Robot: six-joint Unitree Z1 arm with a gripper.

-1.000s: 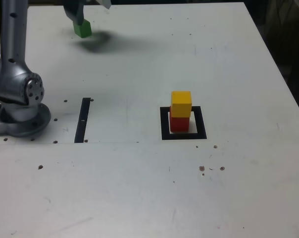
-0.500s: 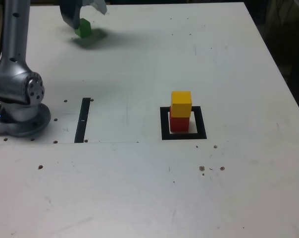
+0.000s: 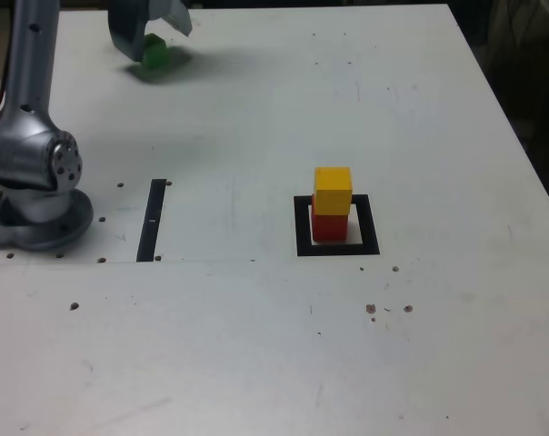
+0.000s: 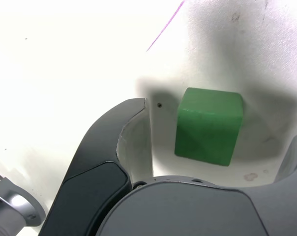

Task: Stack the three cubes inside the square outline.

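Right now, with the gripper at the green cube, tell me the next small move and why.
Probably close the gripper on the green cube. The wrist view shows the cube sitting on the table between the open jaws, with a gap on each side. The yellow cube already sits on the red cube inside the square outline, so green is the last one.

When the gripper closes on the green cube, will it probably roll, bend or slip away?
The green cube looks solid with flat faces, so it probably stays stiff and will not roll. Its matte surface suggests a fair grip. It lies between the open jaws of the gripper, seemingly turned a little, so it may twist slightly when squeezed.
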